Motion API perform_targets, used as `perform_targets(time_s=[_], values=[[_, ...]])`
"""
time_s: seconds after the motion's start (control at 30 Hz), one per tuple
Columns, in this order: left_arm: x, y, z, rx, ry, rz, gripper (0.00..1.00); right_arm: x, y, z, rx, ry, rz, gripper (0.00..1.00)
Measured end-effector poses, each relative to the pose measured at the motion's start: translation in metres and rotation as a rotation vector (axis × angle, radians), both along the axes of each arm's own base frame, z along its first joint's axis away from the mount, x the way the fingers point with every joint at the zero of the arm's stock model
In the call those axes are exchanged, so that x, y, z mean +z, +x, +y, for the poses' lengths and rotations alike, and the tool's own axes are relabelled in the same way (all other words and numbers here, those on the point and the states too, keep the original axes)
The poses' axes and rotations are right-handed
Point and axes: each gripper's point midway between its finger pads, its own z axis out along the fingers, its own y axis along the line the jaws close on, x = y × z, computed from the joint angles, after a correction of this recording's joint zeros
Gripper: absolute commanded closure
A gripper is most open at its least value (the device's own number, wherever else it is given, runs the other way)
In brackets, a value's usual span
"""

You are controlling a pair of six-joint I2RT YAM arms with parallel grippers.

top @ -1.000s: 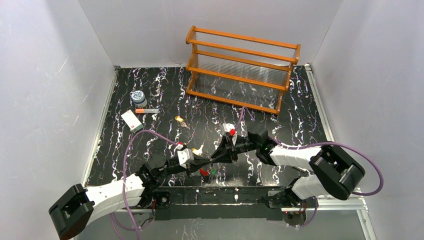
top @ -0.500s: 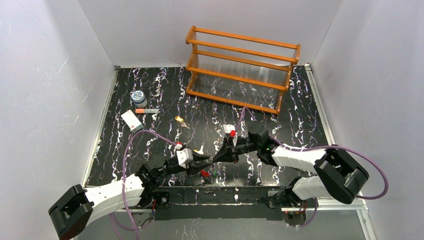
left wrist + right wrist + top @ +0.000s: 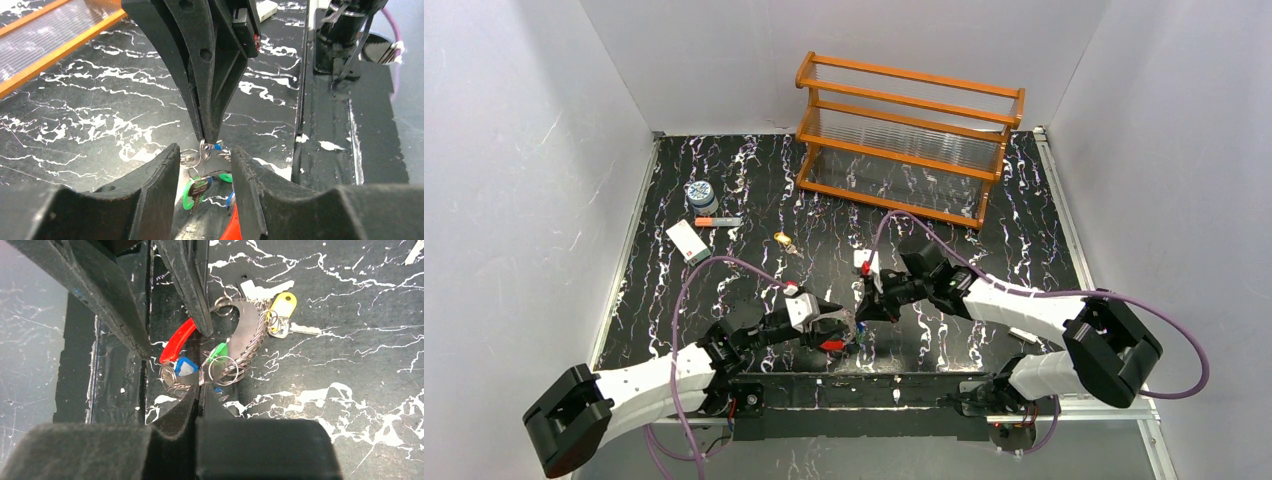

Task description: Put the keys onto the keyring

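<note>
The keyring [image 3: 248, 335], a thin silvery wire loop with a curved red piece [image 3: 177, 340], is held up above the black marble table near the front edge. On it hang a blue key [image 3: 185, 366], a green key [image 3: 192, 192] and a yellow key [image 3: 281, 307]. My right gripper [image 3: 200, 385] is shut on the loop between the blue and green keys. My left gripper [image 3: 204, 165] is open, one finger either side of the bunch, holding nothing. Another yellow key [image 3: 782, 239] lies alone farther back.
A wooden rack [image 3: 909, 140] stands at the back. At the left are a round patterned jar [image 3: 700, 193], an orange-tipped stick [image 3: 717, 221] and a white card [image 3: 686, 241]. The arms' black base rail [image 3: 874, 385] runs just in front of the keys.
My left gripper has opened and slid right to straddle the bunch. My right gripper has shut on the loop and shifted left and towards the front.
</note>
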Motion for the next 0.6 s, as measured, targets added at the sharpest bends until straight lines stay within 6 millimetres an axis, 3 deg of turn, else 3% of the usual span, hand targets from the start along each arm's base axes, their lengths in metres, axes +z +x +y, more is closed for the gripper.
perform_targets(time_s=[0.33, 0.6], values=[[-0.016, 0.006, -0.003, -0.033, 0.174, -0.013, 0.65, -0.024, -0.008, -0.001, 0.013, -0.184, 0.007, 0.99], [-0.033, -0.002, -0.004, -0.086, 0.235, 0.023, 0.66, -0.022, -0.013, 0.003, 0.036, -0.178, 0.015, 0.99]])
